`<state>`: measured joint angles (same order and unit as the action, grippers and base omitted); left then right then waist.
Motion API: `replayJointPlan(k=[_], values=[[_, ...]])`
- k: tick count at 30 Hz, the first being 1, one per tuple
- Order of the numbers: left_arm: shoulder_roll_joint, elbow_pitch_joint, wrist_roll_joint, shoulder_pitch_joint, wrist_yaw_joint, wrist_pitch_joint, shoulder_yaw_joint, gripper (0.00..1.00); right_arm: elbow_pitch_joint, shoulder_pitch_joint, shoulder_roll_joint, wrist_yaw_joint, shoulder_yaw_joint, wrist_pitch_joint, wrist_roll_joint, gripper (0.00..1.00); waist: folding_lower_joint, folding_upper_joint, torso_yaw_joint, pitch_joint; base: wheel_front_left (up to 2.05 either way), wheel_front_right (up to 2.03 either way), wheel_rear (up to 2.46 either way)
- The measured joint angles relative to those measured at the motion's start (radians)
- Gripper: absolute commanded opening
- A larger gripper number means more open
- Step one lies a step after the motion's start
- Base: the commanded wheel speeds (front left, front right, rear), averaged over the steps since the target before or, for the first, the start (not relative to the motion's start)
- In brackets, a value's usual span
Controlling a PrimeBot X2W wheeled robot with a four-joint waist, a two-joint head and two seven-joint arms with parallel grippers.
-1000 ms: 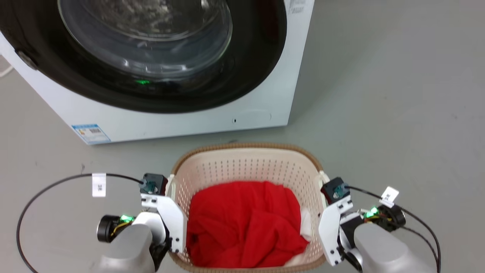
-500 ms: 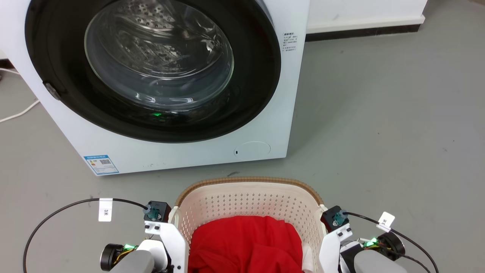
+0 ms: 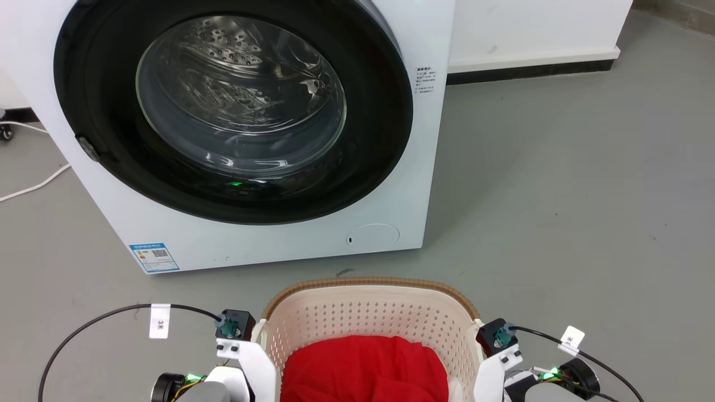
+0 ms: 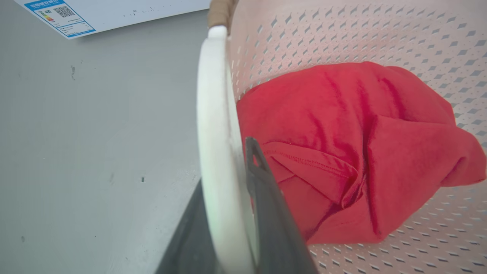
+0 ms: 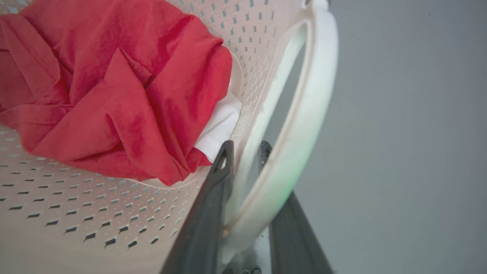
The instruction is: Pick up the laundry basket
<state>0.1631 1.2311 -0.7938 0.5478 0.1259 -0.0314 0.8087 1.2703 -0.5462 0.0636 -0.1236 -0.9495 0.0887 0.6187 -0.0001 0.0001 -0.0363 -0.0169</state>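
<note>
The laundry basket (image 3: pixel 368 283) is cream with perforated walls and a brown woven rim, low in the head view just before the washing machine. Red cloth (image 3: pixel 366 368) lies inside it. My left gripper (image 4: pixel 228 167) is shut on the basket's white left handle (image 4: pixel 211 114), one dark finger inside the wall and one outside. My right gripper (image 5: pixel 246 144) is shut on the white right handle (image 5: pixel 312 99) the same way. The red cloth (image 5: pixel 114 76) covers a white cloth (image 5: pixel 218 125).
A white front-loading washing machine (image 3: pixel 424 167) with a dark round door (image 3: pixel 240 95) stands close behind the basket. A white cable (image 3: pixel 33 187) runs over the floor at the left. Open grey floor (image 3: pixel 558 223) lies to the right, up to a wall's baseboard (image 3: pixel 530 61).
The head camera has tilted up: machine and basket sit lower in the picture and the back wall has come into it. Both grippers keep their places at the basket's sides.
</note>
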Motion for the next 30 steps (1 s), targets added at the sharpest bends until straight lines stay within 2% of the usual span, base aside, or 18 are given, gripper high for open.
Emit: replayJointPlan(k=[30], values=[[-0.007,0.021,-0.093,-0.012,-0.002,0.017,0.087,0.00,0.009,0.007,0.009,0.000,-0.100,-0.013,0.095,0.00,0.0001,0.0000,0.009,-0.017,0.00,0.00,0.00]])
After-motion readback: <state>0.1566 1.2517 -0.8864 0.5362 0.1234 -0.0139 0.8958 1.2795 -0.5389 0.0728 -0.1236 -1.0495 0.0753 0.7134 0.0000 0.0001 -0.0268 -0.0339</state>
